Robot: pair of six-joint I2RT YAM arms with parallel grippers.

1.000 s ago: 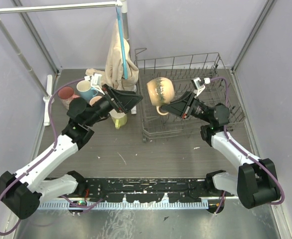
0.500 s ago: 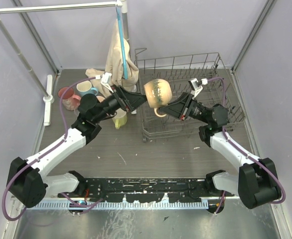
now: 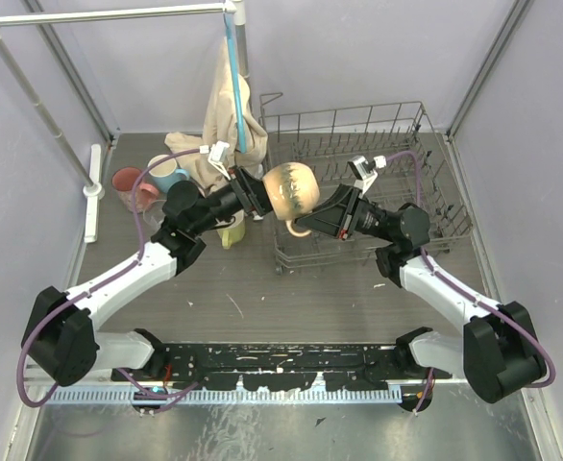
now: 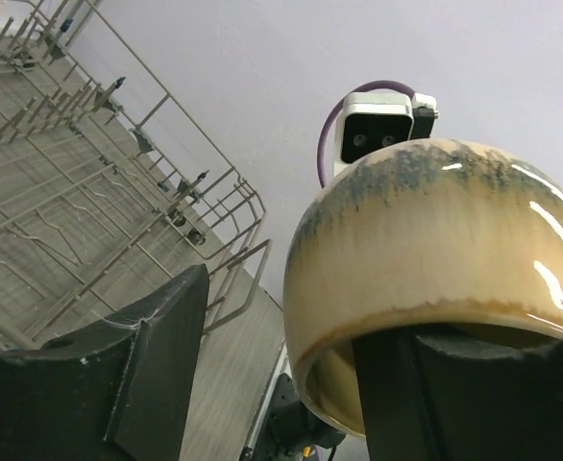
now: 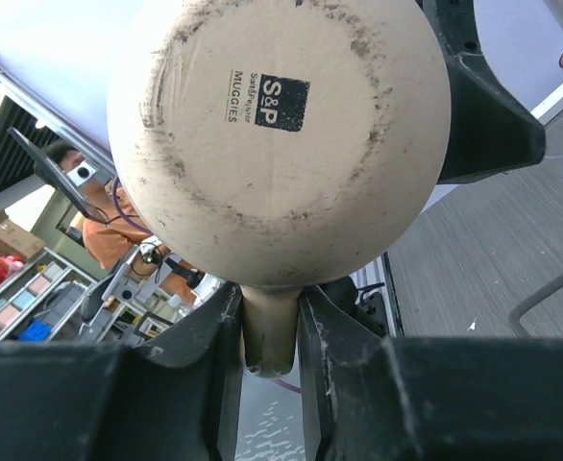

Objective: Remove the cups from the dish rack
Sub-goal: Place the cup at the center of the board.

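A tan glazed cup (image 3: 291,189) hangs in the air over the left front of the grey wire dish rack (image 3: 344,123), its base towards the right arm. My right gripper (image 3: 310,219) is shut on the cup's handle (image 5: 270,331), which is pinched between both fingers under the stamped base (image 5: 281,125). My left gripper (image 3: 260,192) is at the cup's mouth and open. In the left wrist view one finger (image 4: 406,394) reaches into the cup (image 4: 435,250), while the other finger (image 4: 157,365) stands apart from its wall. The rack (image 4: 89,192) lies behind.
A salmon pink mug (image 3: 128,182) and a light blue mug (image 3: 163,171) stand on the table left of the rack, and a yellow-green mug (image 3: 229,232) under my left arm. A beige cloth (image 3: 229,125) hangs from the white rail, close behind my left gripper.
The right arm has carried the tan cup leftwards. My left gripper has moved right, met the cup's mouth, and its jaws have narrowed.
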